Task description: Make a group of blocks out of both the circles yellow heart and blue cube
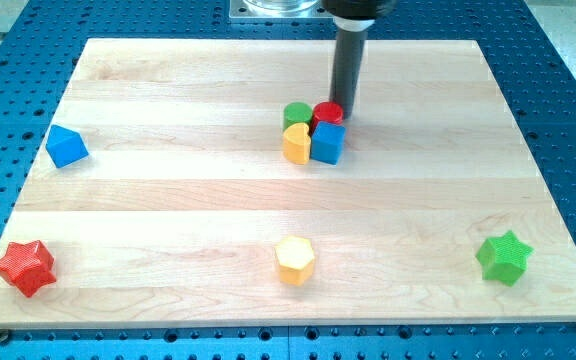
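Altogether eight blocks (314,131), four clustered beside my tip (347,118).

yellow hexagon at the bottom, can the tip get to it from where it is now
Probably yes. My tip sits beside the red circle at the cluster's right; skirting the blue cube, bare board leads down to the yellow hexagon.

Pale wood board (168,200) on blue perforated table (568,120) — even light, no shadows.
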You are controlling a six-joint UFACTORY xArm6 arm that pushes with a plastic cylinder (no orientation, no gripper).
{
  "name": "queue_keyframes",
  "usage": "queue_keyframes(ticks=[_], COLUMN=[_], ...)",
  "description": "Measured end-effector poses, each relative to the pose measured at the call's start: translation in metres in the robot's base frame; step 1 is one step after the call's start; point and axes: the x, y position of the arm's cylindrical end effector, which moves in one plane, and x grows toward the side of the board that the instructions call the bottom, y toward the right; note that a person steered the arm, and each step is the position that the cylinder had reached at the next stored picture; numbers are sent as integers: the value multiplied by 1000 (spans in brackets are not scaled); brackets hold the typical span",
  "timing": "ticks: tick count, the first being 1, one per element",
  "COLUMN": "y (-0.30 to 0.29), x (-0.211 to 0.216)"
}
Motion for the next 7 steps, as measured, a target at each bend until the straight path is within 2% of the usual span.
queue_keyframes(ticks=[1, 2, 3, 4, 5, 6, 7], y=[5, -31, -34, -104, -92, -102, -211], x=[0, 0, -5, -21, 33, 25, 92])
